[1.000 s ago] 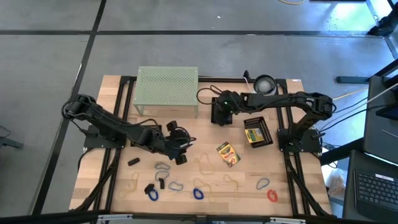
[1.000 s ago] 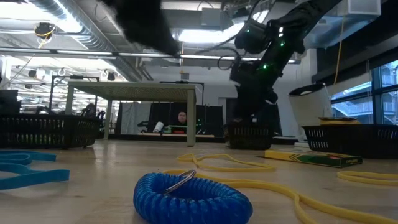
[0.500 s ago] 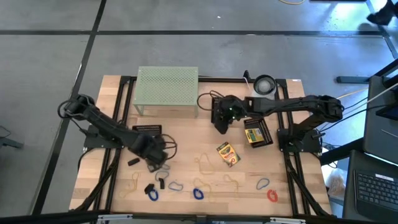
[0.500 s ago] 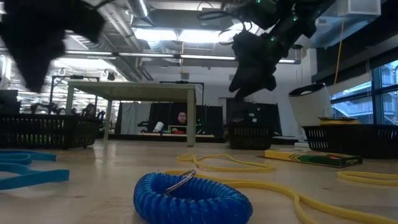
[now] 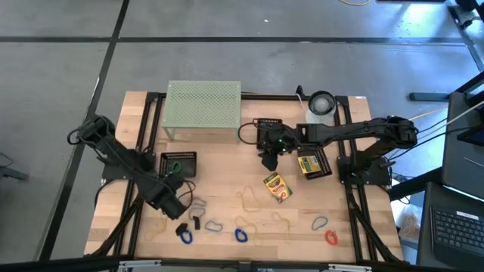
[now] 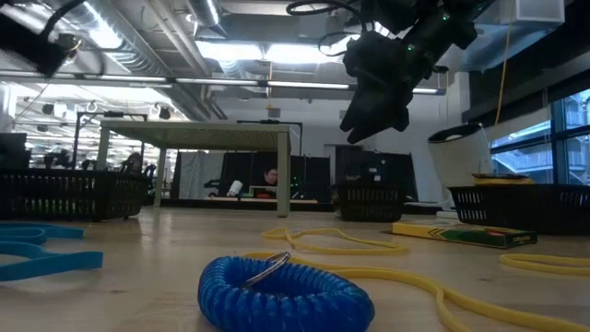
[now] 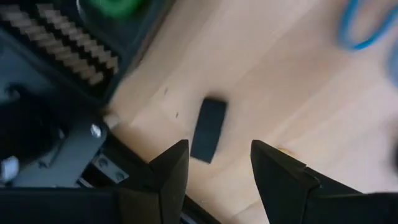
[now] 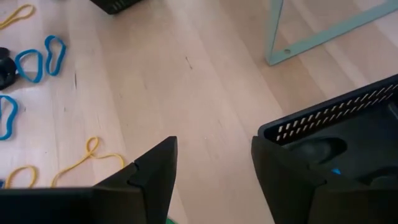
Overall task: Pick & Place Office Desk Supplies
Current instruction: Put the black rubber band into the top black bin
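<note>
From overhead I count two crayon boxes: one [image 5: 277, 187] lying loose on the wood near the table's middle, the other [image 5: 308, 162] resting in a black tray [image 5: 324, 161] beside the right arm. A second black tray [image 5: 187, 157] sits at the left and holds a green loop clip [image 5: 176, 168]. Along the front edge I make out three blue loop clips [image 5: 241, 236], one red loop clip [image 5: 330, 237], a grey one [image 5: 200, 203] and several tan rubber bands [image 5: 248, 199], though their exact number is hard to settle. My left gripper [image 7: 214, 165] hangs low over the front left of the table with its fingers parted and nothing between them; a small black clip [image 7: 208, 129] lies on the wood just ahead of the gap. My right gripper [image 8: 214, 163] is raised above the centre, fingers likewise spread and empty, near a third tray [image 8: 336, 134] cut off at the frame edge. The pale-green mesh stand [image 5: 203, 105] stands at the back. In the low view a blue coil [image 6: 284, 290] fills the foreground.
</note>
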